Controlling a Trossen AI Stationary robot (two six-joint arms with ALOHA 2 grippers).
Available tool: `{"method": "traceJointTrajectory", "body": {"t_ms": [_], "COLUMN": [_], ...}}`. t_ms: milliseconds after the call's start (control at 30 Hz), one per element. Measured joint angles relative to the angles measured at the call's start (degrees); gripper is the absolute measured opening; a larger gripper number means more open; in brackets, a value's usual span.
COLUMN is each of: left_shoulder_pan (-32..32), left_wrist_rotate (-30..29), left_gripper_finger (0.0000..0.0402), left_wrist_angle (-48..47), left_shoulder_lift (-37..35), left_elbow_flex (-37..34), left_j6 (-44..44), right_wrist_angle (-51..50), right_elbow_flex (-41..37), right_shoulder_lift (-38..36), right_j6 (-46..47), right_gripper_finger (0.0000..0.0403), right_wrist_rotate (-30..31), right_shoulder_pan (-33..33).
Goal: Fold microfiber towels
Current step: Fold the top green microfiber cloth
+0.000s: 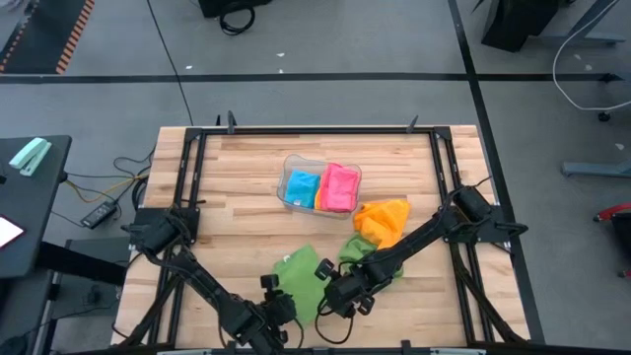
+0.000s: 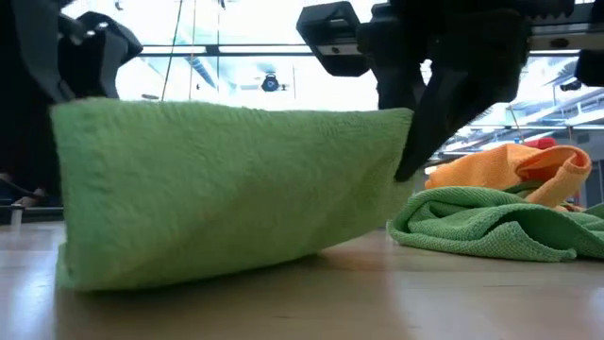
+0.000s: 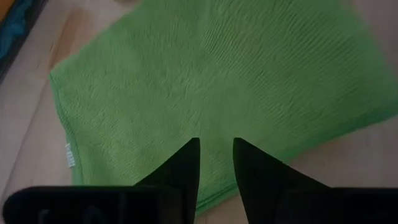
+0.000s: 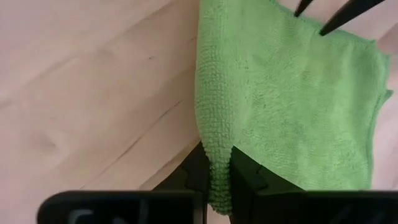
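My right gripper pinches one corner of the green towel, lifted at the table's front edge; my left gripper stands slightly parted above the cloth, holding nothing. With one corner unsupported, I judge the towel could sag and fold crooked.

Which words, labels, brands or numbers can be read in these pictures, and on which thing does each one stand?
No text can be read in any view.
A small white tag sits at the edge of the green towel in the left wrist view; its print is too blurred to read.
The clear tray and the orange towel show no lettering.
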Motion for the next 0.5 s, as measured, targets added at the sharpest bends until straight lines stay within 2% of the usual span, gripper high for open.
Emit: {"method": "traceJointTrajectory", "body": {"t_ms": [200,500], "left_shoulder_pan": [0.38,1.9], "left_wrist_rotate": [0.08,5.17], "left_gripper_finger": [0.0091,0.0067], "left_wrist_angle": [2.56,7.76], "left_shoulder_lift": [-0.13,2.75], "left_elbow_flex": [0.04,0.04], "left_j6": [3.64,7.88], "right_wrist_angle": [0.06,-0.36], "right_elbow_flex": [0.0,0.0], "right_shoulder_lift": [-0.13,-0.31], "right_j6": [0.56,2.91], "right_gripper_finger": [0.0039,0.0039], "right_wrist_rotate": [-2.06,-3.35], "right_shoulder_pan": [0.02,0.02]}}
